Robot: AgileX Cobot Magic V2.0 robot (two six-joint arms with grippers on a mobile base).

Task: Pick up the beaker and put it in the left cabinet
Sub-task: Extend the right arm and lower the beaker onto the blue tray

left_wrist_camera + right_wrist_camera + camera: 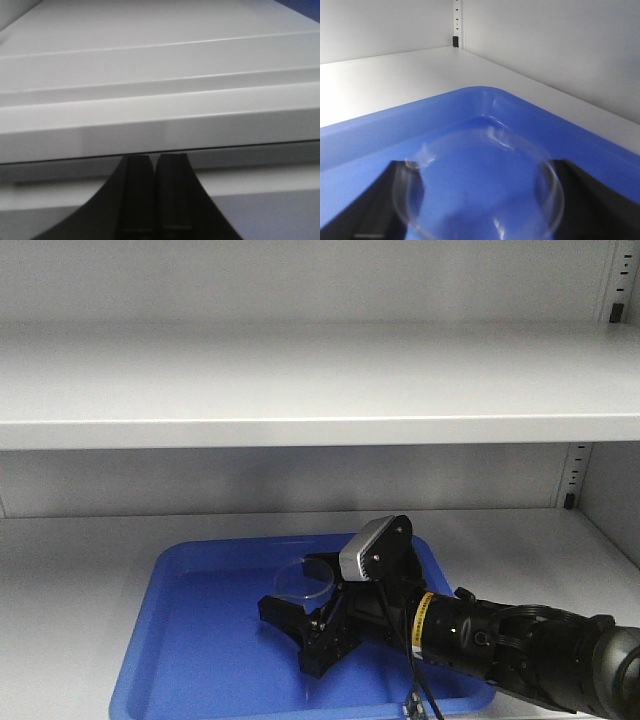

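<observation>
Right wrist-mounted: beaker (480, 185) base cut off

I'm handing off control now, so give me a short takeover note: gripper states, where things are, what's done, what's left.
Right gripper: open, fingers on either side of the beaker, low over the blue tray.
Left gripper: shut, empty, facing a shelf edge.
Beaker: upright in the tray on the lower shelf of the left cabinet; whether it rests on the tray floor is unclear.
Done: beaker is inside the cabinet.
Left: confirm it stands free, then back the right arm out.
</observation>
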